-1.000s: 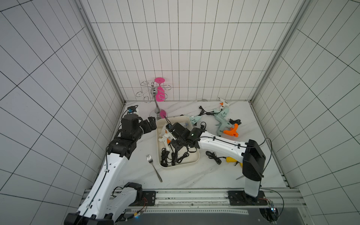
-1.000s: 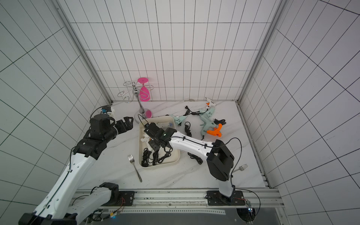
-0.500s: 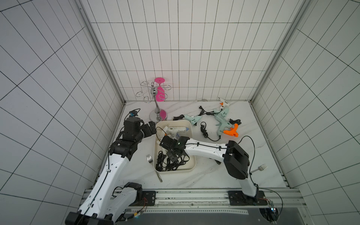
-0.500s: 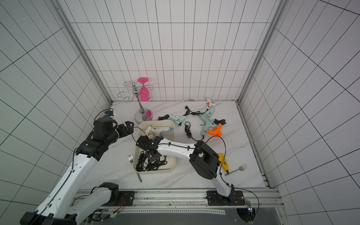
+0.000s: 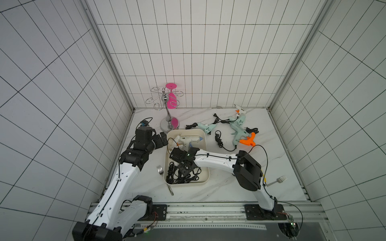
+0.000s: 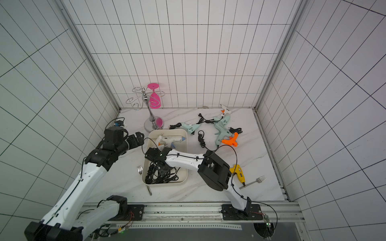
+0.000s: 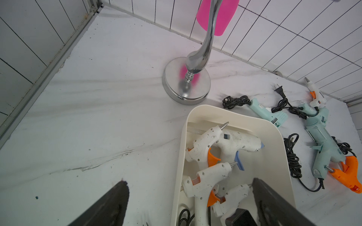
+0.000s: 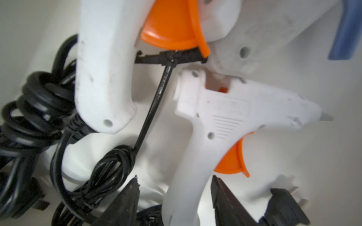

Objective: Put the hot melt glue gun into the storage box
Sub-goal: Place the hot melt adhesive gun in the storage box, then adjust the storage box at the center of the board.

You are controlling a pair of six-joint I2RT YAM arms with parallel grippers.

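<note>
Left gripper (image 5: 161, 140) hangs spread wide by the box (image 5: 205, 137) rim. Inside lie cords (image 8: 29, 109), other guns (image 7: 235, 142) and the glue gun (image 8: 215, 109), its handle between the right gripper's (image 8: 174, 184) parted jaws (a gap shows on one side).

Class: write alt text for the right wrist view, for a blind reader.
A white glue gun lies in the box, its handle inside the open right gripper. A second gun and black cords lie beside it.

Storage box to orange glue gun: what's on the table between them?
A bundled black power cord lies between the storage box and the orange glue gun, clear in both top views.
</note>
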